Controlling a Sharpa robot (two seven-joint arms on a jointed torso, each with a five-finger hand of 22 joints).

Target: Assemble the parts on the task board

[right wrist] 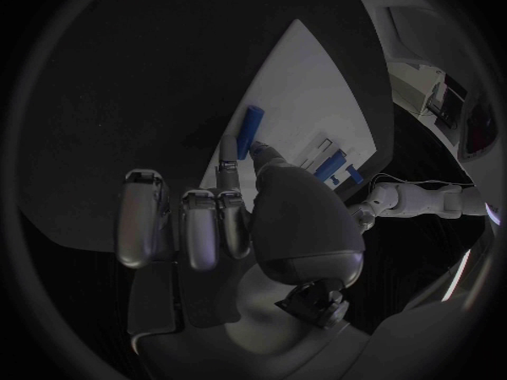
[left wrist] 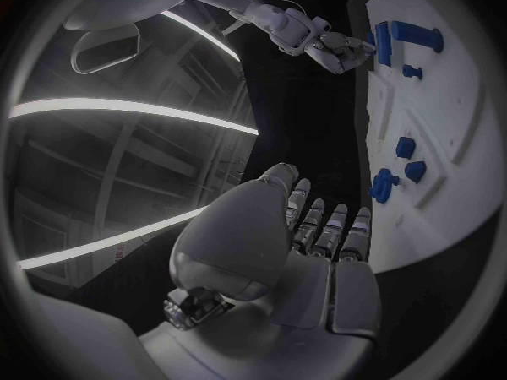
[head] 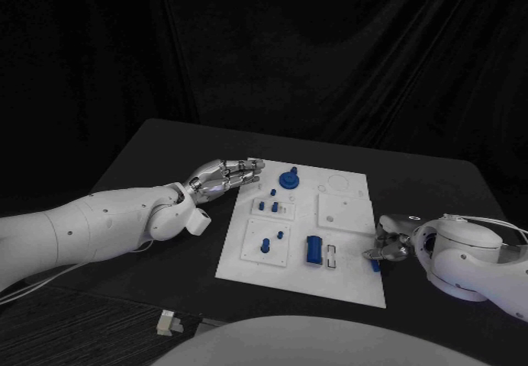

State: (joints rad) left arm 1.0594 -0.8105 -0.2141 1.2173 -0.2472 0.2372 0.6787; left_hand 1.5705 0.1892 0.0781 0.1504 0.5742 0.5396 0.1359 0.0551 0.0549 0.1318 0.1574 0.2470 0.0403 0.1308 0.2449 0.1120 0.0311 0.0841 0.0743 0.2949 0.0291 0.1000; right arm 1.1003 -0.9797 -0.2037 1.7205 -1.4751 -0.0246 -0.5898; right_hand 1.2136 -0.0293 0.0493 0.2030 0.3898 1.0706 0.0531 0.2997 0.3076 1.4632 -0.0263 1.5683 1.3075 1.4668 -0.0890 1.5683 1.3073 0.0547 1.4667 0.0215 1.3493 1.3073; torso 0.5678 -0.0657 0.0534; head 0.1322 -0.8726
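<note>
From the head camera, the white board point(head: 330, 286) lies in the middle of the black desk point(head: 154, 152), slightly turned. The left hand point(head: 226, 177) sits at the board's far left corner, fingers nearly straight and close together; I see nothing in them. On the board, a round blue knob point(head: 288, 180) stands near the far edge, two small blue pegs point(head: 273, 205) sit below it, and further toward the robot there is a short blue pin point(head: 265, 245) and a larger blue block point(head: 315, 251). The right hand point(head: 390, 245) is at the board's right edge, its fingers curled down onto a small blue bar point(head: 375, 264) that lies just at that edge. A small pale object point(head: 167, 322) lies on the floor near the desk's front left corner.

From the left wrist camera, the left hand point(left wrist: 317, 236) has its fingers side by side and nearly straight, holding nothing, beside the board's point(left wrist: 465, 84) corner. The blue knob point(left wrist: 381, 185) is just past the fingertips. Across the board, the right hand point(left wrist: 336, 49) touches the blue bar point(left wrist: 383, 44).

From the right wrist camera, the right hand point(right wrist: 227, 219) has most fingers bent downward, and a thumb and fingertip meet at the blue bar point(right wrist: 249, 129) on the board point(right wrist: 307, 84); whether it is actually gripped I cannot tell. The blue block point(right wrist: 329, 167) shows further along.

No brand, label or writing can be read anywhere.
</note>
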